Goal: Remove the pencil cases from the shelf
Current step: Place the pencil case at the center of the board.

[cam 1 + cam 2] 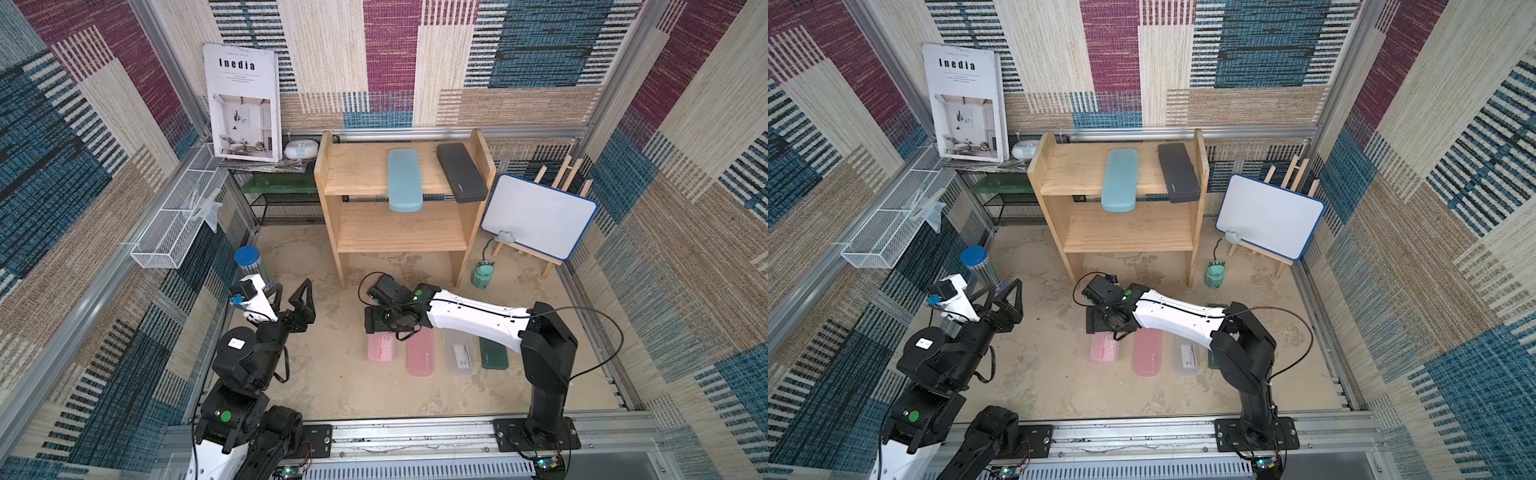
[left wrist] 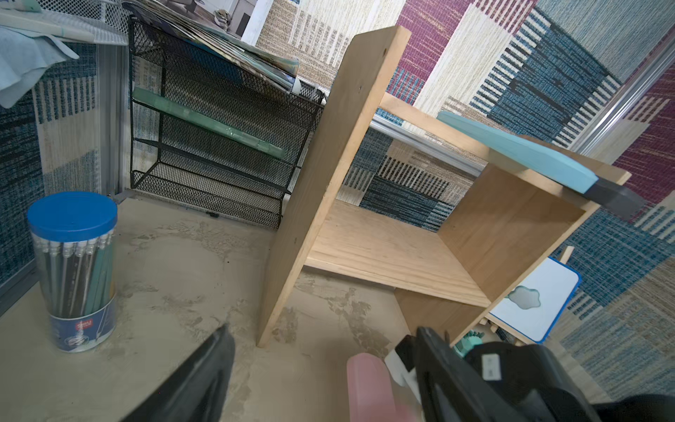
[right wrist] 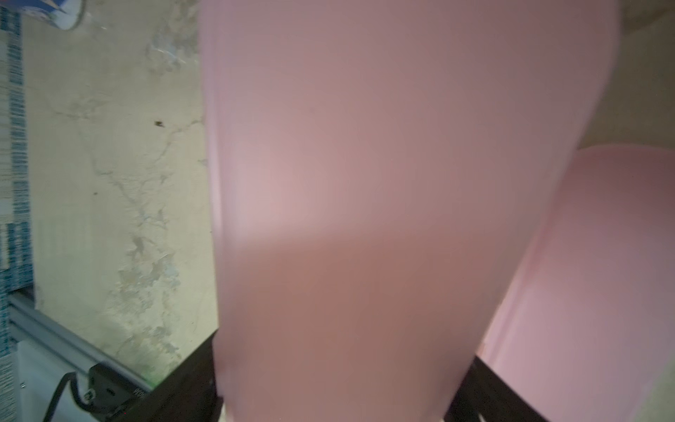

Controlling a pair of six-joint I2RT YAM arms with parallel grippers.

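Wooden shelf [image 1: 361,166] at centre back in both top views; light blue case [image 1: 405,180] and black case [image 1: 461,172] lie on its top tier, front ends overhanging the edge. Three cases lie in a row on the table [image 1: 332,386] at lower centre: pink case, clear case [image 1: 458,353], green case [image 1: 493,353]. Right gripper [image 3: 345,350] holds another pink case above the table, fingers either side of it. Left gripper [image 2: 321,332] at lower left, fingers wide apart, empty.
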